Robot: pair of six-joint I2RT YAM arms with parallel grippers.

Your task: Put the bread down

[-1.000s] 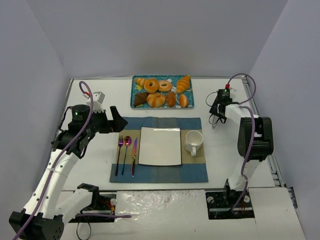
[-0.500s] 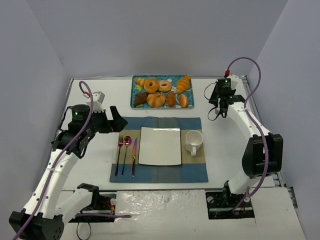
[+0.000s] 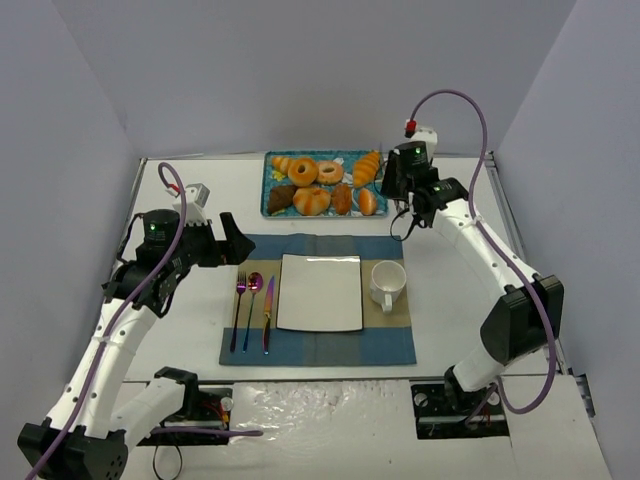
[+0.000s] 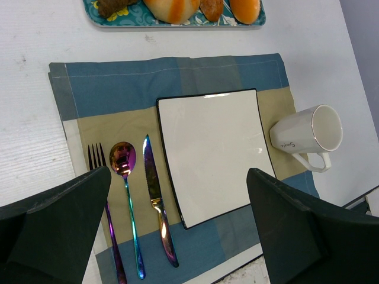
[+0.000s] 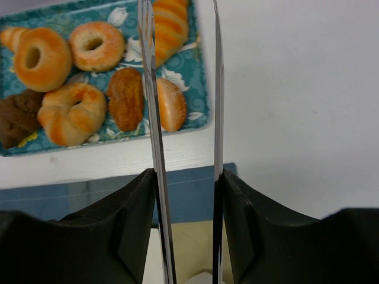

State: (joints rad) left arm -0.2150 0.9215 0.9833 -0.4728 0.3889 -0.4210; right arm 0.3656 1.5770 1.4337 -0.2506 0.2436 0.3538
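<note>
The top external camera sat above and behind the arm bases, looking down and forward over the whole white table (image 3: pixel 440 300). The left wrist camera hung fairly high, facing down between the dark fingers of the left gripper (image 4: pixel 177 173) at the blue-and-tan cloth placemat (image 4: pixel 177 74). The right wrist camera, nearer, looked down along the thin metal fingers of the right gripper (image 5: pixel 180 18) at the teal patterned tray (image 5: pixel 195 77). Both wrist views shared the tray's near edge and the placemat's far strip.

White links (image 3: pixel 108 345) w/ black joints, purple cables (image 3: pixel 450 92), green LEDs (image 3: pixel 153 226), black L gripper (image 3: pixel 236 242), silver R fingers (image 5: pixel 150 89).
</note>
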